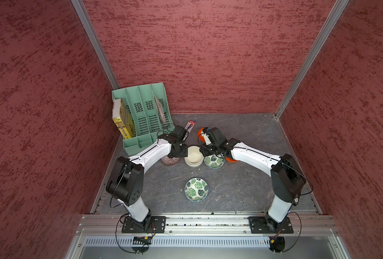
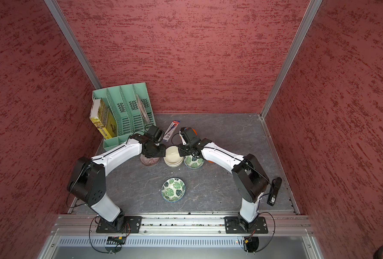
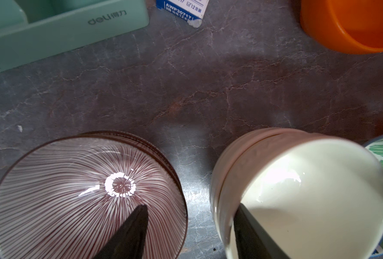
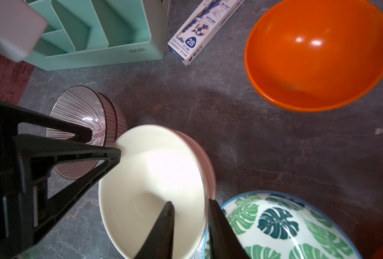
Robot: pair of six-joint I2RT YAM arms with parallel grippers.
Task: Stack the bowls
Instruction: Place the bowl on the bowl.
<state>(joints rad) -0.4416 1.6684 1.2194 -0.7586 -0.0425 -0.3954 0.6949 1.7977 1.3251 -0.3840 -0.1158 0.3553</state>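
From the left base on the rail (image 1: 197,222): rises, folds at a high elbow, then slopes away and inward, ending wrist-down over the purple stack (image 1: 170,162). Holds the left gripper (image 3: 192,205) wide apart, one finger (image 3: 130,231) over the top purple bowl, the other inside the cream stack (image 3: 298,190), with its tip at the rim in the right wrist view. Grips nothing.

From the right base: mirrors that pose, with the forearm crossing an orange bowl (image 1: 231,159) and the wrist above a leaf bowl (image 1: 214,162). Sets the right gripper (image 4: 190,201) astride the cream rim — one finger within, one outside, between cream and leaf. Leaves the jaws narrowly apart, a strip of cream interior showing between inner finger and wall; not seen clamped.

In a row, in both top views: purple stack of two, cream stack of two just beside, then the leaf bowl close against the cream. Behind the right gripper, a second orange bowl (image 4: 318,56); nearer the rail, alone and upright, a second leaf bowl (image 2: 173,189). At the back left, a green rack (image 1: 141,112) — pencil box (image 1: 190,126) just beside.
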